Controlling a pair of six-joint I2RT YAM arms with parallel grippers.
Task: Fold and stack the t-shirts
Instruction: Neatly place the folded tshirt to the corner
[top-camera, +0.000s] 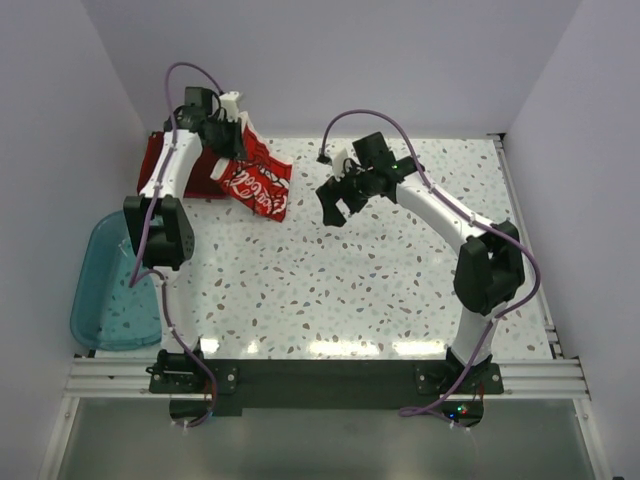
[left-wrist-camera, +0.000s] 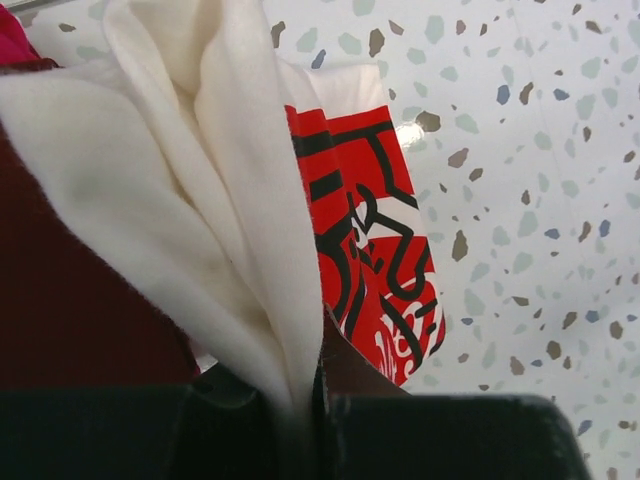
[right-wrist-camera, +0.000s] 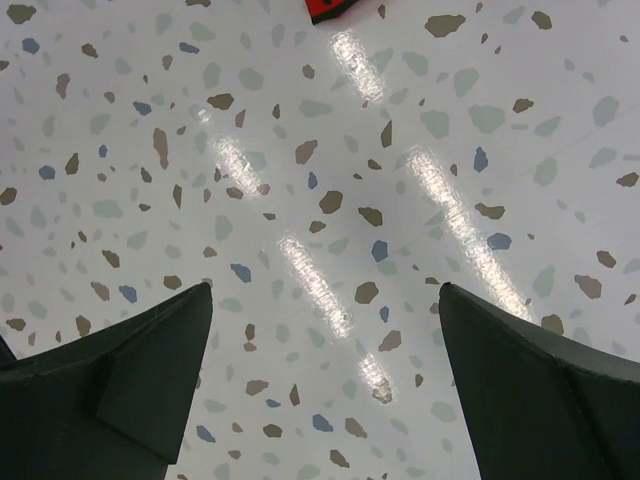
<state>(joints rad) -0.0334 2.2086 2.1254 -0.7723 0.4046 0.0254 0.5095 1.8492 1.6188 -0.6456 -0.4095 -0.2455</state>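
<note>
With left gripper (left-wrist-camera: 312, 405) clamped on shirt (left-wrist-camera: 225, 190) at 11 o'clock, keep wide-open, empty right gripper (right-wrist-camera: 325, 385) clear, carry the shirt left onto the dark red stack.

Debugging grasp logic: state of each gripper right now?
Left gripper: shut on the cream-white cloth t-shirt with red print panel.
Right gripper: open, holding nothing.

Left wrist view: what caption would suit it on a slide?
Left gripper pinches the cream-white t-shirt, its red print panel showing against the speckled table.
</note>
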